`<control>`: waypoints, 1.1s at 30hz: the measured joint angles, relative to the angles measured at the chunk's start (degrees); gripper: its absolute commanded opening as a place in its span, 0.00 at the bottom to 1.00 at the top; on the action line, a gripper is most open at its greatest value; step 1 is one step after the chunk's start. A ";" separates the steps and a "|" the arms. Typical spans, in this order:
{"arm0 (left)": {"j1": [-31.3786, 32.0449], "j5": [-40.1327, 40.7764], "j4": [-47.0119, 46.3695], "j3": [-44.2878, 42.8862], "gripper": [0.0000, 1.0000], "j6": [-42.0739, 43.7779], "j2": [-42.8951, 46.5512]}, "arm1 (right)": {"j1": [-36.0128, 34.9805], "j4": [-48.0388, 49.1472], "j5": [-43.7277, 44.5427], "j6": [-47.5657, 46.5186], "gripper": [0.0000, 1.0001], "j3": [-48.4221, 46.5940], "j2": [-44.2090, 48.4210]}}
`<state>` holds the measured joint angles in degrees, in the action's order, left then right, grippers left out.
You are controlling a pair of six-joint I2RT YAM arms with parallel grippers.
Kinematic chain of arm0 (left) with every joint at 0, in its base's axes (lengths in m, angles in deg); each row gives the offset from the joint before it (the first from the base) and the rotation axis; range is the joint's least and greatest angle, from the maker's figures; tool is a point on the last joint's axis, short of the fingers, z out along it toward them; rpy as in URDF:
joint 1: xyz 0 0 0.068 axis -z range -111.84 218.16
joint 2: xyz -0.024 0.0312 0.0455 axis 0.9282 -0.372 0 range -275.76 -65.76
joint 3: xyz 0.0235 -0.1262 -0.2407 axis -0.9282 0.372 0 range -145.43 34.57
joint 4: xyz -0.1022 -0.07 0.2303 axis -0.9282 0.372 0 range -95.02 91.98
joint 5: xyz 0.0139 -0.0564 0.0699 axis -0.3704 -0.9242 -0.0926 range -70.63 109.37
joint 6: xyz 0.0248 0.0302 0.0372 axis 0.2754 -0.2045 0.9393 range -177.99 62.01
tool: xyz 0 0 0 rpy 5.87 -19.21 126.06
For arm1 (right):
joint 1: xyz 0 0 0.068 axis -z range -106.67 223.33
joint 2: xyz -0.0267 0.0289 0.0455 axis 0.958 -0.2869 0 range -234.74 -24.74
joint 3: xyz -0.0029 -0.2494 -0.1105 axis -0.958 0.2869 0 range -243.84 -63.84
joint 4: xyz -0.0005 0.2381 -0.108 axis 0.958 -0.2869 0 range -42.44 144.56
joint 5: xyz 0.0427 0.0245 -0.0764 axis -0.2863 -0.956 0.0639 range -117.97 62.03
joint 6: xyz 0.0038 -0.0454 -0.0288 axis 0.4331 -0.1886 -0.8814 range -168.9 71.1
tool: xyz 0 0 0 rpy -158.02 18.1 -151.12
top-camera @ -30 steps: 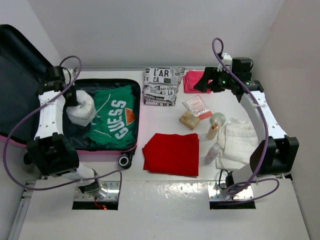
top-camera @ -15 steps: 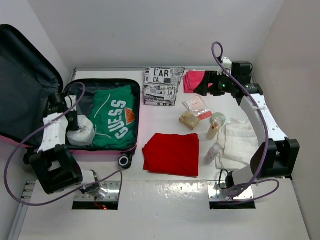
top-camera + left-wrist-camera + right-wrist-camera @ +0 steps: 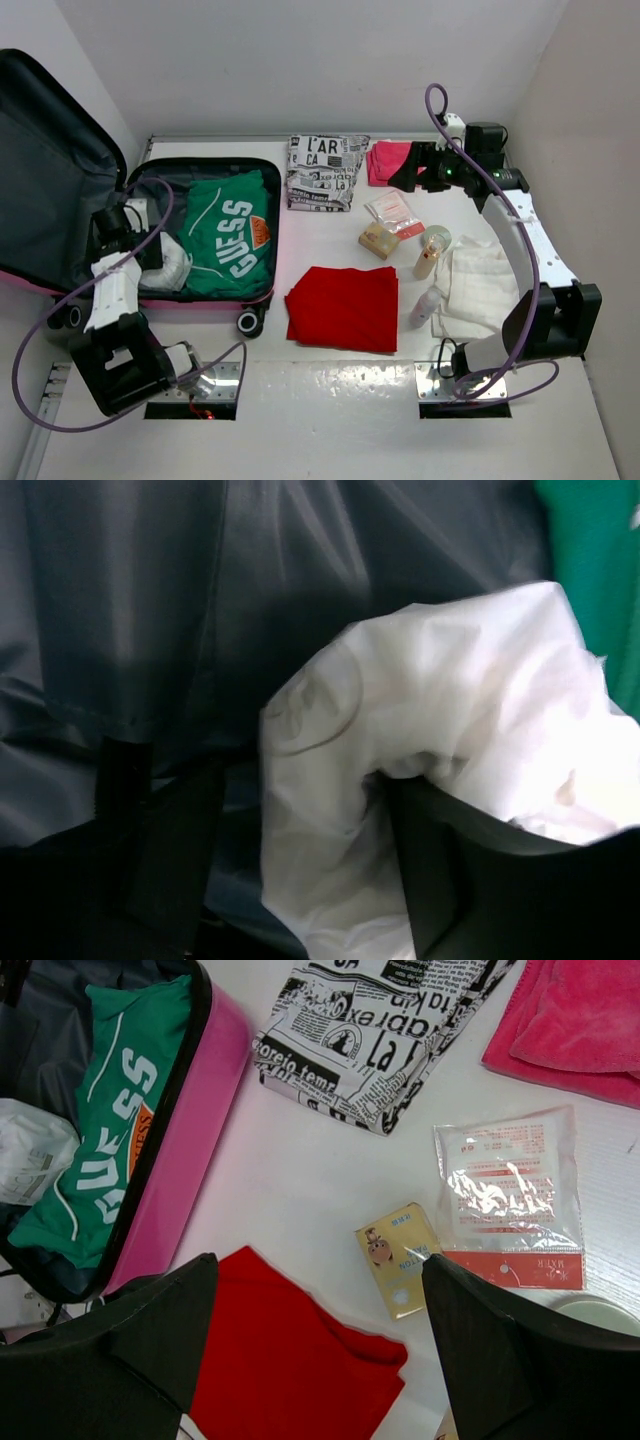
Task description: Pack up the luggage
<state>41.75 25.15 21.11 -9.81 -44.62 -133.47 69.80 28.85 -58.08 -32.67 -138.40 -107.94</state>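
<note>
The pink luggage [image 3: 215, 303] lies open at the left, its dark grey lid [image 3: 45, 170] raised against the wall. Inside are a green GUESS shirt [image 3: 225, 235] and a white crumpled bundle [image 3: 175, 266]. My left gripper [image 3: 150, 255] is low inside the case, its fingers spread around the white bundle [image 3: 440, 700]. In the left wrist view the gripper [image 3: 300, 810] is open: the right finger touches the bundle and the left one stands apart from it. My right gripper [image 3: 405, 165] hovers open and empty at the back right; its wrist view [image 3: 318, 1270] looks down on the table.
On the table are a newspaper-print cloth [image 3: 325, 170], a pink cloth [image 3: 385, 160], a red cloth [image 3: 343, 305], a clear sachet [image 3: 393, 212], a small yellow box [image 3: 380, 240], a cream bottle [image 3: 430, 252], a small pink bottle [image 3: 424, 308] and a white cloth [image 3: 478, 280].
My left arm has carried the white bundle toward the near end of the case and lowered it there; its jaws have widened off it. The right arm has hardly moved.
</note>
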 measured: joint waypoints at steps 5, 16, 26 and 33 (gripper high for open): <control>-0.39 -6.49 4.04 -5.66 0.72 0.11 1.05 | 0.00 -0.04 -0.02 -0.07 0.82 0.00 0.02; 1.86 -19.23 8.85 -27.98 0.75 2.89 8.68 | 0.00 0.00 -0.24 -0.42 0.82 0.00 0.02; 31.23 -20.74 10.78 -41.09 0.78 2.45 -7.21 | 1.36 -0.24 -0.15 -0.33 0.82 0.00 0.50; 50.10 -20.87 15.96 -51.56 0.88 18.60 -28.30 | 8.87 -3.96 -0.13 -1.16 0.82 -0.02 2.69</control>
<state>91.84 4.28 37.06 -61.37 -26.02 -161.77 78.67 24.89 -58.21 -33.83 -138.42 -105.25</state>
